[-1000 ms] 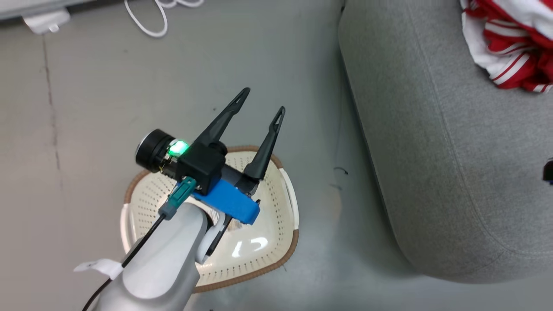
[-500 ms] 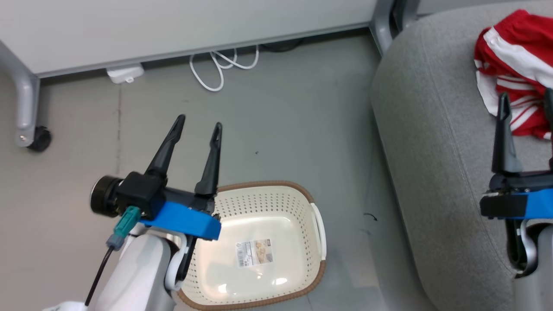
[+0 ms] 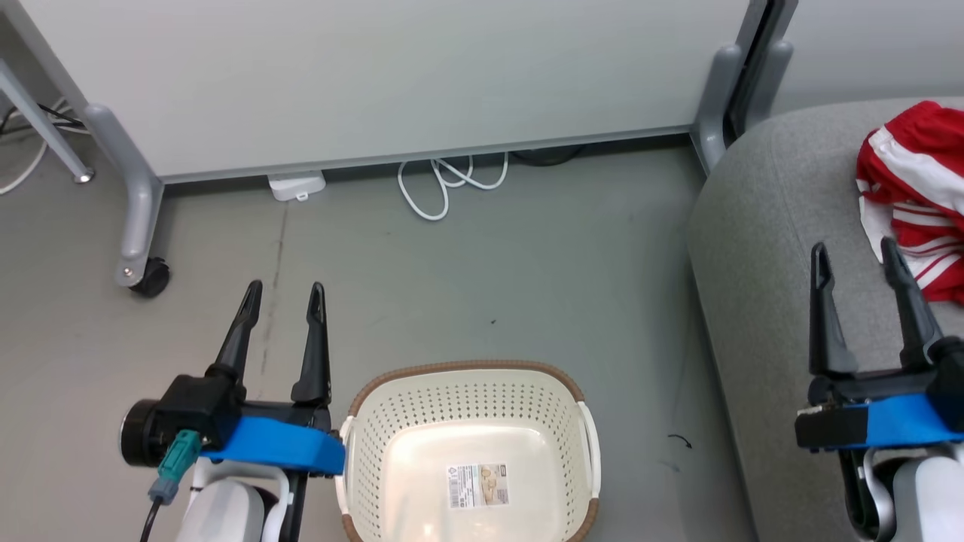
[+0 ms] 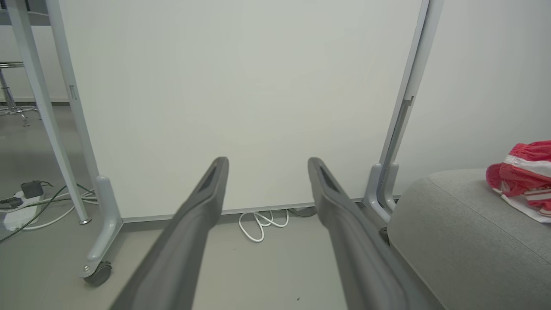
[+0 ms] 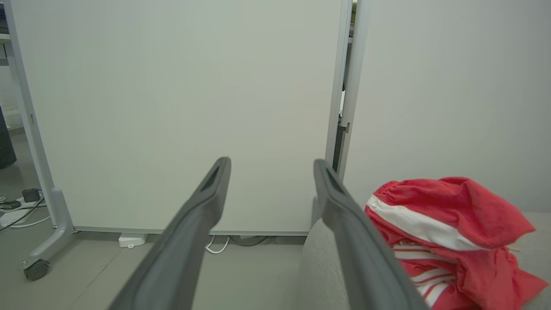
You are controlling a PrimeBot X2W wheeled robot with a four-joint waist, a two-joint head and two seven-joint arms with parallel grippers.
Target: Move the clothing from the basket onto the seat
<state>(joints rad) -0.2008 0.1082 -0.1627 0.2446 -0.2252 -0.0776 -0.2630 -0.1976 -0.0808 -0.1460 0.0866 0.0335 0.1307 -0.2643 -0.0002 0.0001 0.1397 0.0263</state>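
Clothing [image 3: 913, 188]: crumpled red, white-striped fabric

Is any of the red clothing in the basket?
No, the head view shows the basket bare inside apart from a paper label, while the clothing lies on the grey seat.

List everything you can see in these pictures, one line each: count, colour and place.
Soft striped sportswear clothing: one, red and white, bunched on the seat.
Fabric-upholstered sofa seat cushion: one, light grey, right of the basket.
Perforated plastic basket, brown woven-look rim: one, cream-white, on the floor.
Paper label: one, white, inside the basket.
Looped cable: one, white, floor below the panels.
Standing partition panels: two, off-white, ahead.
Left gripper: one, dark fingers, open, beside the basket.
Right gripper: one, dark fingers, open, over the seat.
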